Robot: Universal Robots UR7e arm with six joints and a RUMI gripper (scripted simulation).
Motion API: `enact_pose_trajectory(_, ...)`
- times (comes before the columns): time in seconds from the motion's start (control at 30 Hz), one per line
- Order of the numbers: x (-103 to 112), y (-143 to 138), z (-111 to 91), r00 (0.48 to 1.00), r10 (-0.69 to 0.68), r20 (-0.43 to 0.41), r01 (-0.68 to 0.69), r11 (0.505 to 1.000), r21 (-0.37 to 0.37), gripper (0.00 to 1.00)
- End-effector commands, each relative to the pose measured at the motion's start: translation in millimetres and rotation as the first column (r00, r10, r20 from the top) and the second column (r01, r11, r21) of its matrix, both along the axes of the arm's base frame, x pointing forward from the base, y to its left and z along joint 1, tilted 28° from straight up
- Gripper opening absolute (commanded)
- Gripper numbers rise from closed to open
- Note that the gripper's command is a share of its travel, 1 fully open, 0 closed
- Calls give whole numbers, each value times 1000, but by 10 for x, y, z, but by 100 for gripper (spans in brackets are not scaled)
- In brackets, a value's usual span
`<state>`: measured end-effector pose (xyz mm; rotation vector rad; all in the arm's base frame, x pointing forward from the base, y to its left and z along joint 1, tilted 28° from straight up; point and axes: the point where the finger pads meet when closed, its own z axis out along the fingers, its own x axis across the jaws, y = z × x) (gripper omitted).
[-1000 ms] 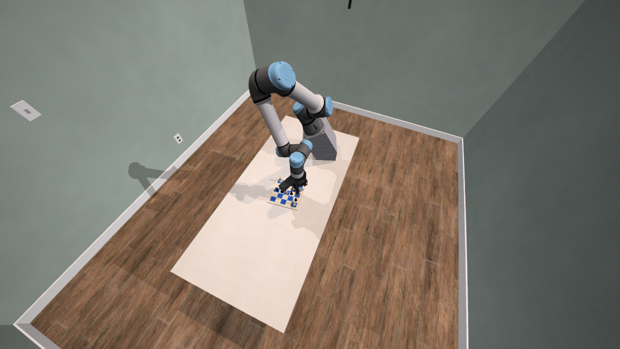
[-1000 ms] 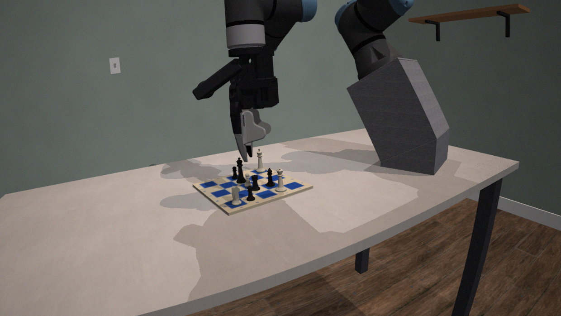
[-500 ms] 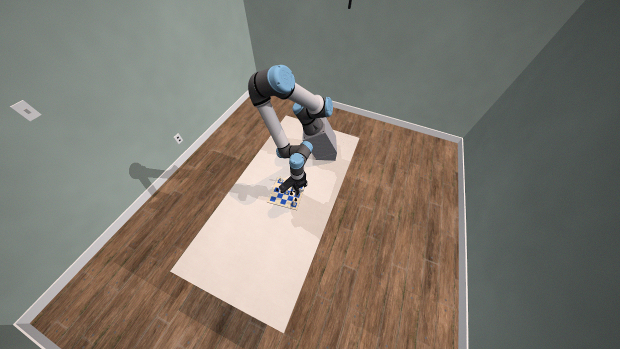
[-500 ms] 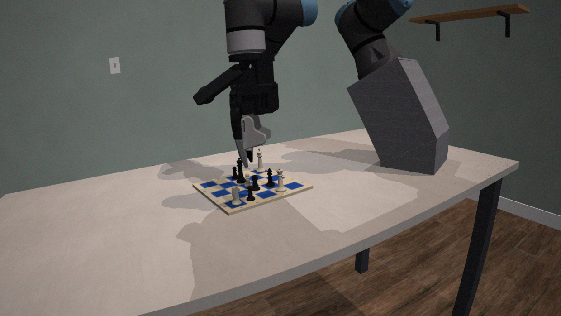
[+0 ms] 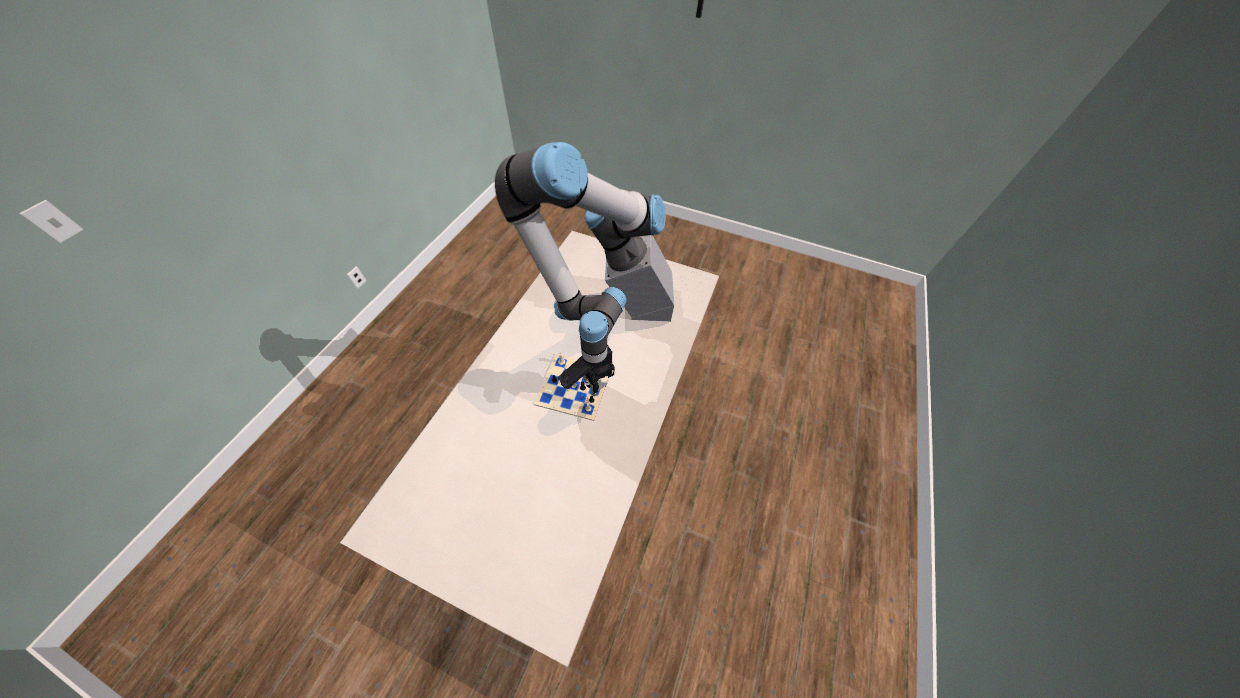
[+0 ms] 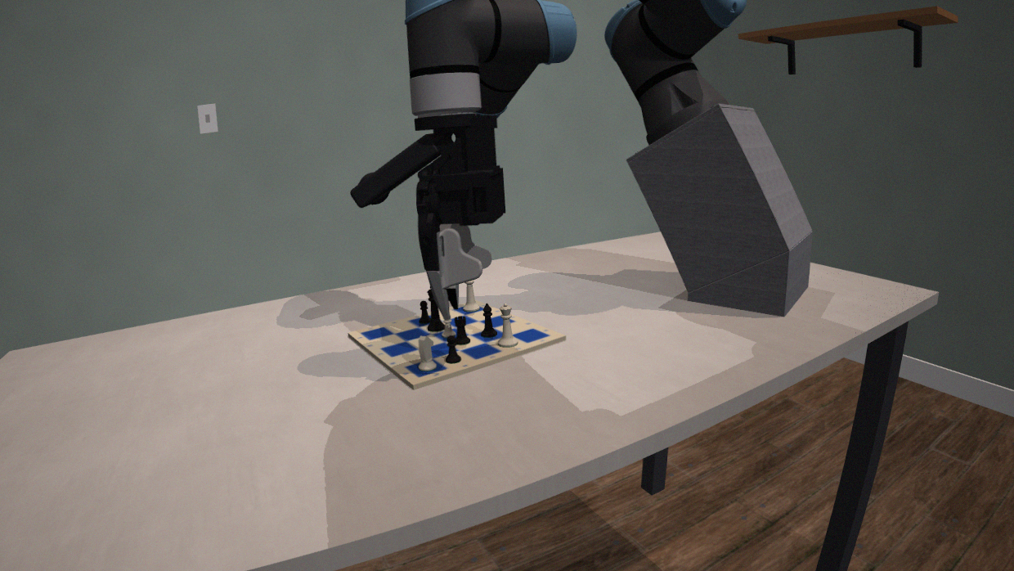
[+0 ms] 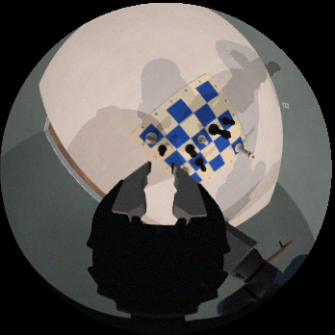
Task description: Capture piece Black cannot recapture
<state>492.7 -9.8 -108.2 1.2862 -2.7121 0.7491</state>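
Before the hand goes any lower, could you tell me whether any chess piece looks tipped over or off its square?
Nothing stands out: every piece on the board looks upright, and the hand holds nothing, fingers narrowly apart.

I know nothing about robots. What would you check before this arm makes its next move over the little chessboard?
1. Black two-jaw gripper open, nothing between its fingers: ok.
2. All pieces on the blue-and-cream chessboard upright: ok.
3. Gap between the fingertips and the tall black chess piece: cannot tell.
4. Which piece sits under the tips: cannot tell.
5. Room on the beige table beside the board for the captured piece: ok.
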Motion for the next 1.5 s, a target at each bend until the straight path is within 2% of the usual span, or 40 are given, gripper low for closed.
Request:
enact_pose_trajectory(0.0,18,-32,-66,1000,1,1,-1,1000,0,20)
enact_pose_trajectory(0.53,37,-83,-166,1000,1,1,-1,1000,0,20)
enact_pose_trajectory(1.47,38,-86,-172,1000,1,1,-1,1000,0,20)
